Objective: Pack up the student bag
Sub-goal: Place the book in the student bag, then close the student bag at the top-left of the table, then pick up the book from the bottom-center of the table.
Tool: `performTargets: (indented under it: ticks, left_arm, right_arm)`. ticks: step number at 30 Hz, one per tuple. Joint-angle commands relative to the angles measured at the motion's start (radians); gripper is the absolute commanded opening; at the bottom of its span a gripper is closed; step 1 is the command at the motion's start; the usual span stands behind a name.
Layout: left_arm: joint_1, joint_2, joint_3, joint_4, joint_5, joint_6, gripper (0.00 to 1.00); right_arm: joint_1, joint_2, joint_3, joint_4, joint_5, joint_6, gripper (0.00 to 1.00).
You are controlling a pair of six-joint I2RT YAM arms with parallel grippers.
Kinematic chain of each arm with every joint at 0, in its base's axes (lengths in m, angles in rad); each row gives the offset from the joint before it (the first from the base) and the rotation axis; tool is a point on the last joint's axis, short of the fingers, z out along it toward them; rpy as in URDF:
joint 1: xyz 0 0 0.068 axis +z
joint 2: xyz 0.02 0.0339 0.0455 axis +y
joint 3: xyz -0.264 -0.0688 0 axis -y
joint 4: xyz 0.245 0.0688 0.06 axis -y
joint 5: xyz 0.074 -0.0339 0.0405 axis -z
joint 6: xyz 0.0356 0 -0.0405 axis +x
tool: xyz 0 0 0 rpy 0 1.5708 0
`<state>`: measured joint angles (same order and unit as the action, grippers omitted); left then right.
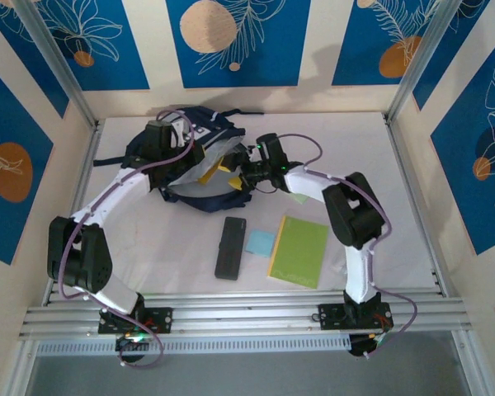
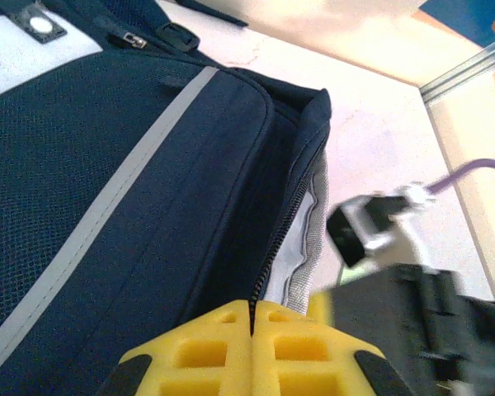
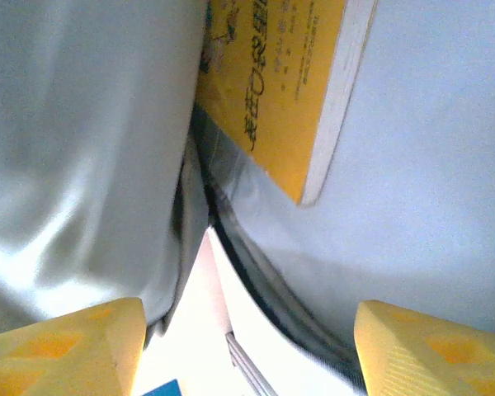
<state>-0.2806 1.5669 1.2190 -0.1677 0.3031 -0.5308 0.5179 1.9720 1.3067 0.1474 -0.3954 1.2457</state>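
student bag (image 1: 200, 132) | left gripper (image 2: 252, 318): clamped on its zipper edge, likely holding the mouth open | right gripper (image 3: 247, 334): jaws wide at that mouth | yellow book (image 3: 272, 74): inside, ungripped

Dark printed characters run along the cover of the yellow book (image 3: 272, 74) lying in the student bag (image 3: 82, 124), at twelve o'clock in the right wrist view. They look like Chinese script, but are too blurred and tilted to read.

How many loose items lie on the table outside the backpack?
3: black rectangular case, light blue square pad, green notebook, in a row; a pale slip by the right arm may be a fourth.
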Motion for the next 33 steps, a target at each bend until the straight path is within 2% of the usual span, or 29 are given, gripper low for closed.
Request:
performTargets:
  ticks: [1,5,9,11,14,16,18,21,24,28,33]
  left_arm:
    - [0.011,-0.015,-0.032,0.063,0.002,-0.023,0.00]
    - [-0.009,-0.023,-0.079,0.063,0.022,-0.032,0.00]
    - [-0.068,-0.042,-0.145,0.057,-0.006,-0.038,0.00]
    - [-0.113,-0.049,-0.173,0.045,-0.032,-0.040,0.11]
    - [-0.212,-0.063,-0.188,-0.017,-0.111,-0.028,0.34]
    - [-0.290,-0.073,-0.191,-0.060,-0.166,-0.023,0.45]
    - [-0.376,-0.080,-0.196,-0.098,-0.223,-0.028,0.50]
    - [-0.486,-0.084,-0.197,-0.137,-0.286,-0.036,0.51]
    - [-0.596,-0.070,-0.196,-0.133,-0.304,-0.042,0.49]
    - [-0.712,0.011,-0.157,-0.133,-0.280,-0.014,0.46]
    - [-0.792,0.127,-0.114,-0.101,-0.213,-0.010,0.35]
  right_arm:
    - [-0.030,-0.144,-0.107,-0.158,0.007,-0.162,0.68]
    - [-0.070,-0.297,-0.197,-0.376,0.086,-0.306,0.69]
    - [-0.117,-0.447,-0.267,-0.598,0.224,-0.418,0.70]
    - [-0.146,-0.498,-0.287,-0.691,0.270,-0.452,0.71]
    - [-0.180,-0.559,-0.320,-0.806,0.341,-0.487,0.72]
    - [-0.191,-0.586,-0.349,-0.857,0.388,-0.494,0.72]
    - [-0.203,-0.618,-0.402,-0.893,0.423,-0.490,0.73]
    - [-0.213,-0.670,-0.484,-0.899,0.436,-0.471,0.73]
    - [-0.218,-0.726,-0.561,-0.906,0.444,-0.437,0.71]
    - [-0.222,-0.791,-0.645,-0.909,0.467,-0.389,0.66]
    - [-0.225,-0.821,-0.702,-0.923,0.527,-0.355,0.63]
